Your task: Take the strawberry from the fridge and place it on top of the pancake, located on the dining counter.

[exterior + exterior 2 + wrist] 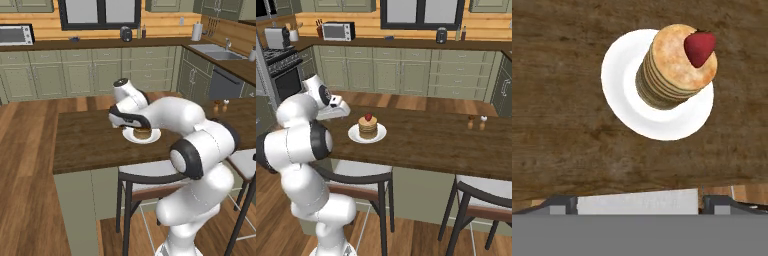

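Observation:
A small red strawberry [699, 47] lies on top of the tan pancake [672, 60] stack, toward one edge of it. The stack stands on a white round plate [619, 75] on the dark wood dining counter [557, 125]. From the right base view the strawberry [368, 117] caps the pancake [368, 130] on its plate [355, 135]. My gripper [639, 205] hovers above and to one side of the plate, open, nothing between its fingertips [562, 204]. In the left base view the hand [131, 122] partly covers the pancake [143, 133]. The fridge is out of view.
Two small shakers [476, 121] stand further right on the counter. Two stools [358, 176] [487, 196] sit tucked under its near edge. Wall cabinets, a sink [216, 53] and a stove [283, 70] line the far side.

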